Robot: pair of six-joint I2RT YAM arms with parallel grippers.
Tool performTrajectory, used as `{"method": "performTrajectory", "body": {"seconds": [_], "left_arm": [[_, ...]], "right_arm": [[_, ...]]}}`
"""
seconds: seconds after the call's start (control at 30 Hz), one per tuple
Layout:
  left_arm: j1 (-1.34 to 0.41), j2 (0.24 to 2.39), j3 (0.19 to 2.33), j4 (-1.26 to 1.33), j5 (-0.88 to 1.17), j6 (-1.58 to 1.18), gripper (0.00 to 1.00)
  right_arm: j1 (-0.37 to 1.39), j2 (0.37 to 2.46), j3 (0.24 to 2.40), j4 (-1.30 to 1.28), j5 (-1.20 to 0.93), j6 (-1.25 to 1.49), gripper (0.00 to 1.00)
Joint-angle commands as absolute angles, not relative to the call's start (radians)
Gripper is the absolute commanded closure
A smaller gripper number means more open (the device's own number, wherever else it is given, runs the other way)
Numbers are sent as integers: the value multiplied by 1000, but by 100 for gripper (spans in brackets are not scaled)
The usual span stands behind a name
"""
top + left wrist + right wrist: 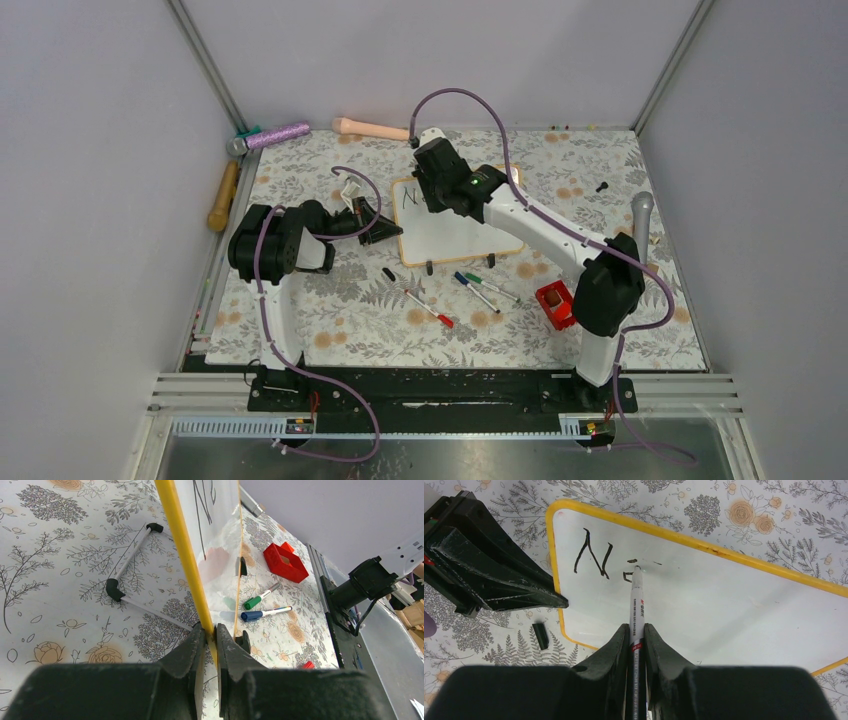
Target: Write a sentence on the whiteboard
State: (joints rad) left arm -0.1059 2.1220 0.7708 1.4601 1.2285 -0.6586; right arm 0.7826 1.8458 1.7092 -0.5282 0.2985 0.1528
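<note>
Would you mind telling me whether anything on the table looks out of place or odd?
Only minor clutter: a small black piece, probably a marker cap, lies loose beside the whiteboard's near-left corner, and three spare markers lie scattered in front of it. Nothing looks spilled or damaged.

This is looking like a robotics lab cell: plain grey panels (90, 150) in aluminium framing (204, 62) are enclosing a surface (350, 335), while a left arm (275, 245) and right arm (540, 225) are sitting bolted to a black rail (430, 385), purple cable (460, 91) trailing.
</note>
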Motion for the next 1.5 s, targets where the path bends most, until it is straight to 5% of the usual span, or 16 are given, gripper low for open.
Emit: {"method": "performTrajectory", "body": {"seconds": [0.0,1.47], "left_arm": [[-124,2119,758,1463,1308,-578,100],[-124,2118,758,1463,1308,-577,100]], "right_arm": [[773,1857,1763,-525,329,137,100],[772,1869,1741,-548,258,151,100]]}}
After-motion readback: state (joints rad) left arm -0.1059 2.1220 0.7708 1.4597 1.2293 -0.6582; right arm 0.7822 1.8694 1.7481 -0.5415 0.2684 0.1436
